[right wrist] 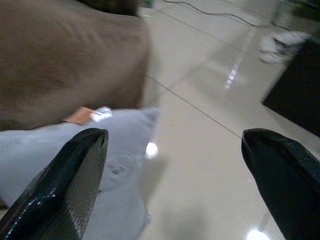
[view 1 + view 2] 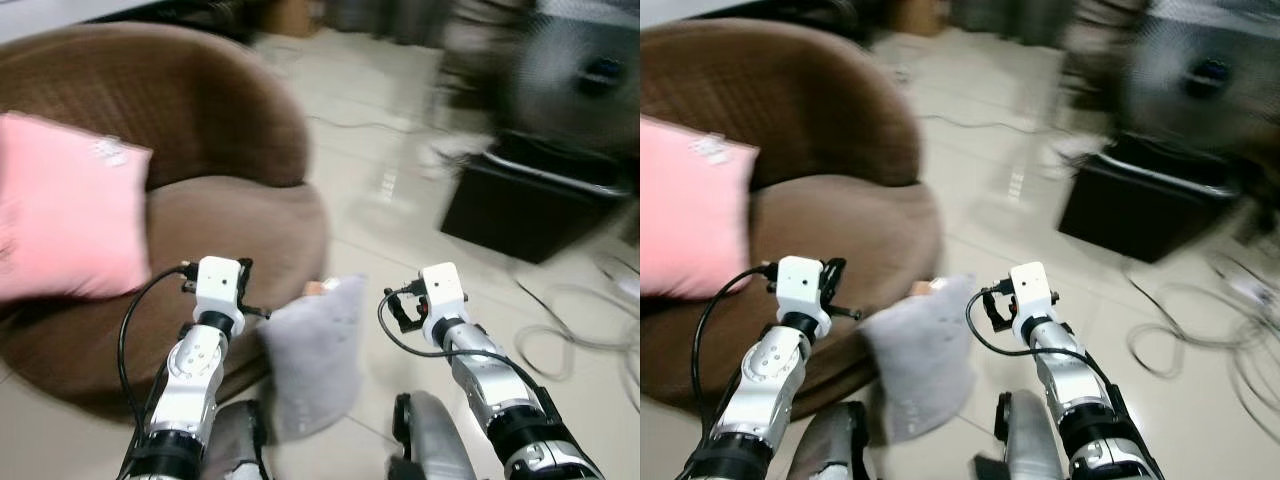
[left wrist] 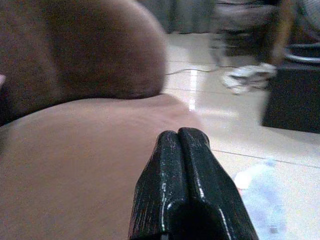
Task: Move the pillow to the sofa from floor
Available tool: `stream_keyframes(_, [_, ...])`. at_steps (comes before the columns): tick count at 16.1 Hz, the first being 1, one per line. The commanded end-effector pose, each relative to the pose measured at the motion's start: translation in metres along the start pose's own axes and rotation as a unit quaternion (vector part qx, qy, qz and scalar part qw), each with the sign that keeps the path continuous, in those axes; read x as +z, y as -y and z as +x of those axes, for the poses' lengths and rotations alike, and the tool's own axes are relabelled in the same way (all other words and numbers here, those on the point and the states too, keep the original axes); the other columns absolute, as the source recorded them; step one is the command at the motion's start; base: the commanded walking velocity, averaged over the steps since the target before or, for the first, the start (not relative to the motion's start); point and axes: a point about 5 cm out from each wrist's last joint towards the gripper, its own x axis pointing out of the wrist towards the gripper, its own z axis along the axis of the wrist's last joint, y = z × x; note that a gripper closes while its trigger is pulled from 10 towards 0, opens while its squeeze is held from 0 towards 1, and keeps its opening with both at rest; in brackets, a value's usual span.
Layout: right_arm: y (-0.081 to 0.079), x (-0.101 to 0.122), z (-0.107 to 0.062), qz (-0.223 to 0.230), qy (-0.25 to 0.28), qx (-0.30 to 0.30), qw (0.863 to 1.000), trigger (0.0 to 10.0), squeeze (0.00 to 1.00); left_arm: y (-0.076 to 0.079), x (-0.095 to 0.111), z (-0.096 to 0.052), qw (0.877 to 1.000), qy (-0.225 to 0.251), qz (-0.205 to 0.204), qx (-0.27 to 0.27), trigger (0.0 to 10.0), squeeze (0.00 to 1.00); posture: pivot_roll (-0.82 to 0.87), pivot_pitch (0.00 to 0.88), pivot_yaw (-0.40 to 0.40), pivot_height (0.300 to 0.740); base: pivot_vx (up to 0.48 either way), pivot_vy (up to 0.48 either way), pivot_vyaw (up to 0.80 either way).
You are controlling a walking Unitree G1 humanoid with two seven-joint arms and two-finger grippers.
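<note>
Grey pillow lower centre, on floor against brown sofa | left claw closed, empty | right claw wide open, empty | risk: blurred view, grasp may miss the pillow

Two silver arms with black joint bands, each ended by a white box-shaped wrist block. Black cable looped beside each forearm. Left tool and right tool: long, glossy black fingers.

Bright indoor light, glare streaks on the glossy floor, heavy motion blur throughout.
</note>
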Motion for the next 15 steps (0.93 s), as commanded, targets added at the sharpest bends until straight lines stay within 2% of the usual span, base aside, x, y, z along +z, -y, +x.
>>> stream_keyframes(1, [0.0042,-0.0009,-0.001,-0.001,0.0,-0.005,1.0,10.0,0.0,0.0045,0.0043,0.0045,1.0,0.006,0.005,-0.012,10.0,0.0,0.07,0.0,0.023,0.588,0.0,0.0,-0.6])
stream_keyframes(15, [0.0042,-0.0009,-0.001,-0.001,0.0,-0.005,1.0,10.0,0.0,0.0045,0.0043,0.0045,1.0,0.006,0.005,-0.012,10.0,0.0,0.07,0.0,0.023,0.588,0.0,0.0,-0.6])
